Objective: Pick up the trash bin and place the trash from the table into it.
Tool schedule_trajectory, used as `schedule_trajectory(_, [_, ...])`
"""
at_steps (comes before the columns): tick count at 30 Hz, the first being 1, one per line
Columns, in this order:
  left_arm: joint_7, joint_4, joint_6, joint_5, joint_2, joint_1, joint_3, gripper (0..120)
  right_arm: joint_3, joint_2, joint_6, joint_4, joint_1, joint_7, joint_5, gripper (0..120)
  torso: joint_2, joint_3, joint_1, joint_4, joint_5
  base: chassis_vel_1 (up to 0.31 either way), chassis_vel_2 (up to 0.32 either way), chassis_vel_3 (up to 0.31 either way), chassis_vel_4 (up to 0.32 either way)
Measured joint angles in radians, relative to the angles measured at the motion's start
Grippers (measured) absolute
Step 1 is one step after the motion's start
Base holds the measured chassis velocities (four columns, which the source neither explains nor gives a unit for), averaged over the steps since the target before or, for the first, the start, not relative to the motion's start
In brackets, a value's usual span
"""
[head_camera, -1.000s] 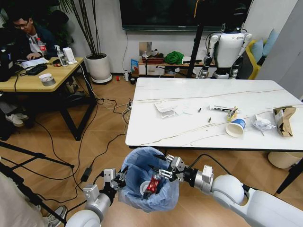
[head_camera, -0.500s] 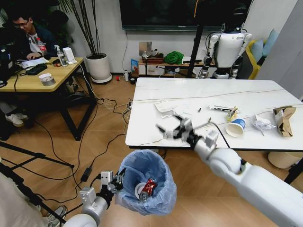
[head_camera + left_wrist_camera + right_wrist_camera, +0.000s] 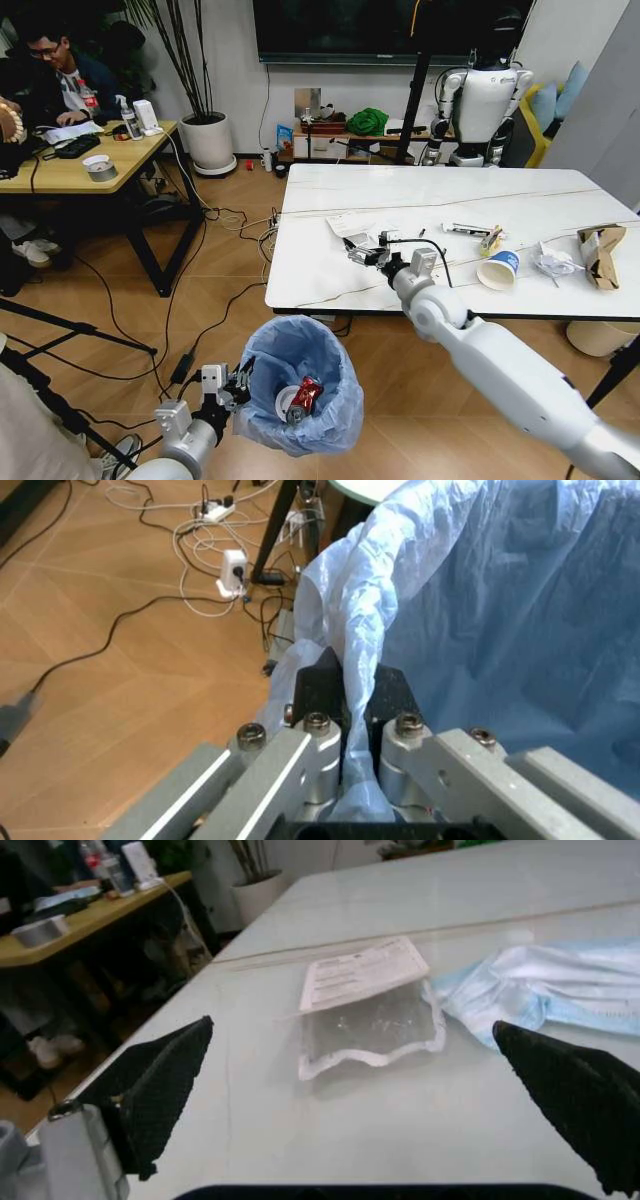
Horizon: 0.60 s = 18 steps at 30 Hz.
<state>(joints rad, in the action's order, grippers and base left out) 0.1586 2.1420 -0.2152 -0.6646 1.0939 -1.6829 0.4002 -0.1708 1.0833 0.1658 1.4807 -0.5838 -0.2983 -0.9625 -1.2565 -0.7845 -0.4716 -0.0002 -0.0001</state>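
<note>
- The left gripper (image 3: 345, 712) is clamped on the rim of the trash bin (image 3: 300, 395): its two black fingers (image 3: 318, 690) pinch a fold of the crinkled light blue bag where it wraps over the edge. Judging by the grip, pinching the rim is how the arm carries the bin.
- The bin hangs low by the near edge of the table (image 3: 300, 270), mouth open upward. That placement probably keeps the trip from tabletop to bin short.
- Inside the bin lie a red drink container (image 3: 305, 392) and a white cup (image 3: 285, 402), so part of the clearing looks done.
- The right gripper (image 3: 365, 250) reaches over the table with its fingers spread wide apart, holding nothing. In the right wrist view the two dark fingertips (image 3: 160, 1080) frame a clear plastic wrapper (image 3: 370, 1024) with a printed white card, which suggests this is the piece being lined up for a grasp.
- Just beside that wrapper lies a crumpled light blue and white sheet (image 3: 540, 994), touching or nearly touching it; a wide closing could catch both.
- Other trash lies farther right on the table: a white paper cup with a blue band (image 3: 498, 268) tipped on its side, crumpled clear wrap (image 3: 553, 262), and a brown paper bag (image 3: 601, 250) near the far right edge.
</note>
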Motion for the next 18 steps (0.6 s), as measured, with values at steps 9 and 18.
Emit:
schedule_trajectory(9, [-0.002, -0.003, 0.001, 0.001, 0.001, 0.000, 0.003, 0, 0.034, 0.160, 0.014, -0.105, 0.064, -0.066, -0.065, 100, 0.000, 0.000, 0.000, 0.0004, -0.0003, 0.000, 0.000, 0.000, 0.000])
schedule_trajectory(18, [-0.002, -0.009, 0.002, 0.002, 0.003, 0.003, -0.001, 0, 0.051, 0.187, 0.009, -0.152, 0.073, -0.076, -0.070, 100, 0.000, 0.000, 0.000, 0.0000, -0.0002, 0.000, 0.000, 0.000, 0.000])
